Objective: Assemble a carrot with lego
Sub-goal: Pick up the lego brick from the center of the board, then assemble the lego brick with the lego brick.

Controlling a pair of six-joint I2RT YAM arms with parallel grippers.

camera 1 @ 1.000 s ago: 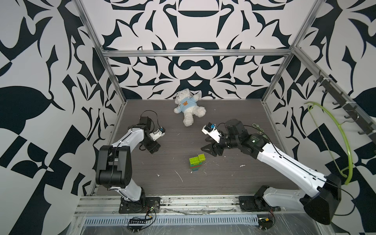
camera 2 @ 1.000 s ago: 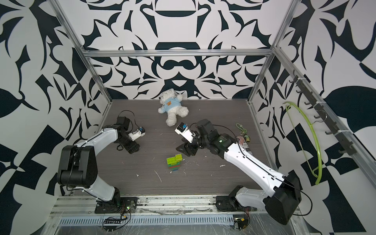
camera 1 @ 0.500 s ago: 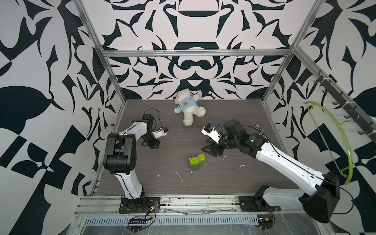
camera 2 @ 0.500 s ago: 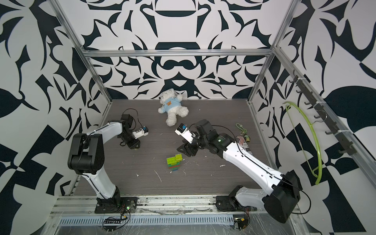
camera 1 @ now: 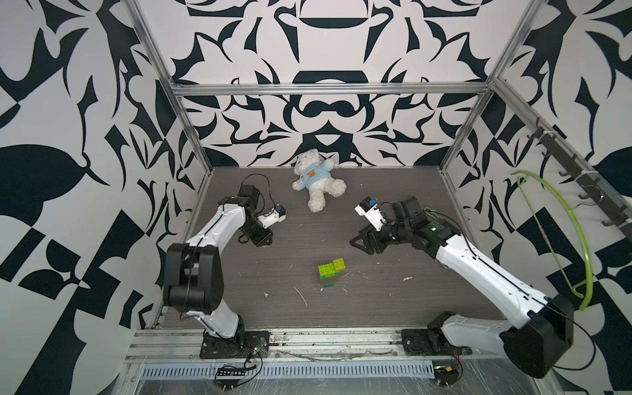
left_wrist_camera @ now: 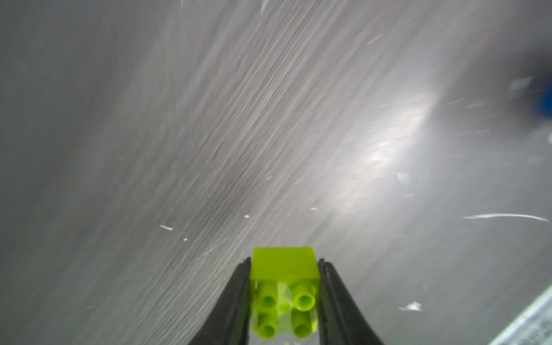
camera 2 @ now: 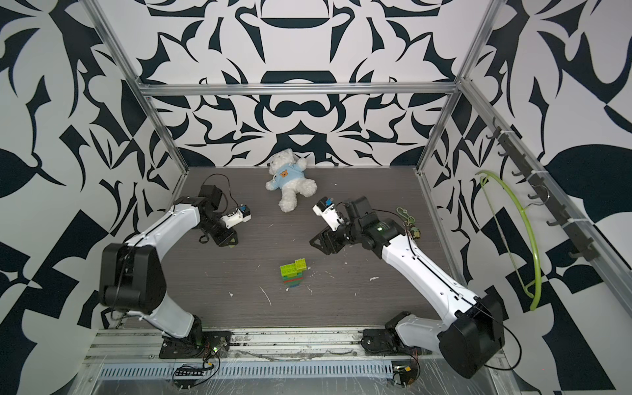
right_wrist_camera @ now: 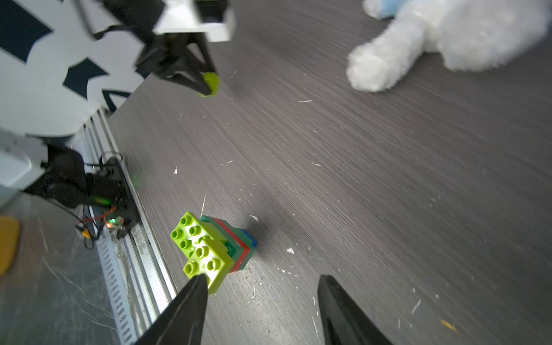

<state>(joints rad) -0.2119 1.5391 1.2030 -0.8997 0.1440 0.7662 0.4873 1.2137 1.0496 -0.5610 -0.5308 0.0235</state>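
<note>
**A:** In both top views, where is the carrot point(camera 1: 330, 273) point(camera 2: 293, 272)?

**B:** It stands alone on the table point(camera 1: 393, 301), studs upward. Its lime-green bricks are on top, with dark green and red bands below. Nothing touches it. The left jaws are well apart from it, beyond it and toward the left. The right jaws are nearer, beyond it and toward the right, and they are parted. The teddy bear point(camera 1: 316, 181) lies much further behind the carrot.

**A:** And the left wrist view?

**B:** There the left jaws are closed on one lime-green brick point(left_wrist_camera: 283, 265), which shows its four studs to the camera. The table past the brick is blurred.

**A:** And the right wrist view?

**B:** The right jaws are open and hold nothing. The carrot point(right_wrist_camera: 212, 248) appears just past one tip, and a blue brick shows at its base. Well beyond the carrot, the left jaws grip the lime-green brick point(right_wrist_camera: 211, 83). A leg of the teddy bear point(right_wrist_camera: 448, 38) lies far from the carrot.
</note>
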